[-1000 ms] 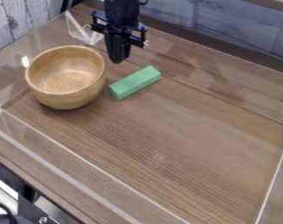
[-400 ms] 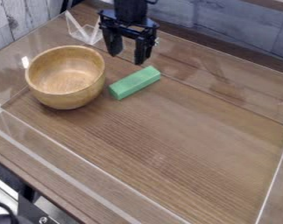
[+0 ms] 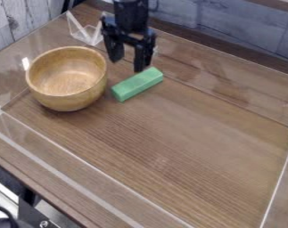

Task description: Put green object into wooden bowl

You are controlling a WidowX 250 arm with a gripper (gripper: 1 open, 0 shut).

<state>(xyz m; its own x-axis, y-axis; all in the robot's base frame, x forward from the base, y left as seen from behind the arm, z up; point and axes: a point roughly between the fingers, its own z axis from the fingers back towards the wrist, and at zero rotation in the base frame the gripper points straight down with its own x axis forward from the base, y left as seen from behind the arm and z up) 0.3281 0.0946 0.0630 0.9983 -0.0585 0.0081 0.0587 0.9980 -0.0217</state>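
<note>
At the left of the table stands a round, light tan wooden bowl with thick walls and a smooth rim [image 3: 68, 106]. It sits upright, its mouth facing up, and nothing shows inside it. It looks solid enough to stay put under a light nudge, though a firm push on the rim might slide it.

Just right of the bowl, the black robot gripper [image 3: 129, 46] hangs over the far side of the block, somewhat blurred. Its fingers are spread apart, with nothing held between them. Whether a fingertip touches the tabletop cannot be told from this view.

Beside the bowl, on its right, the small flat rectangular bright-green block [image 3: 137, 84] lies on the brown wood-grained table [image 3: 203, 129], slantwise, its far end pointing up and to the right. It is probably light and fairly stiff, unlikely to break under a moderate squeeze. Its matte faces should give some grip, but its low height leaves little side to hold. The best hold is likely across its narrow width, near the middle of the long sides, with the fingers lined up to its slant and low against the wood. Gripped near one end, it could tip or swivel on the way to the bowl.
</note>
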